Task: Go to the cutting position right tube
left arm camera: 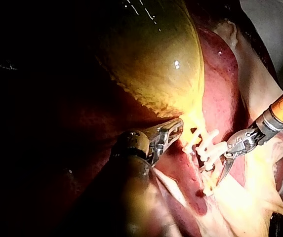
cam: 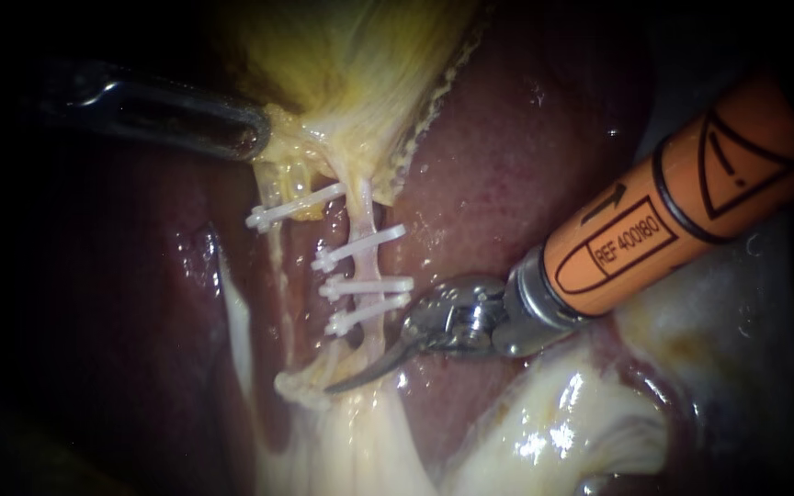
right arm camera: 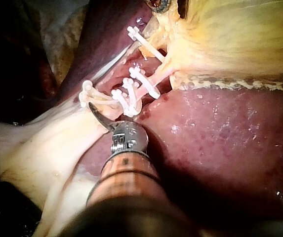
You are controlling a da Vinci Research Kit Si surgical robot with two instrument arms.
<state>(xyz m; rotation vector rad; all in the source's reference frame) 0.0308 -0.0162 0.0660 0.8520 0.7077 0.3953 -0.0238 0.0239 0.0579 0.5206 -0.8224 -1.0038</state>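
Note:
Two pale tubes run down from the yellow gallbladder (cam: pixel 351 64). The left tube (cam: pixel 276 248) bears one white clip (cam: pixel 291 207) near its top and more at its lower end. Three white clips (cam: pixel 365 287) sit across the right tube (cam: pixel 366 264). My right instrument (cam: pixel 337 386), on an orange shaft, has curved blades lying together, shut. Their tip rests just below the lowest clip on the right tube, against the tube's lower end. In the right wrist view the blade (right arm camera: pixel 96 111) lies beside the lowest clips. My left instrument (cam: pixel 255 138) is shut on the gallbladder at its neck, holding it up.
Dark red liver (cam: pixel 507 156) lies to the right of and behind the tubes. Glistening white fatty tissue (cam: pixel 544 422) spreads under the right instrument's shaft. A pale band of tissue (cam: pixel 236 321) runs down left of the tubes.

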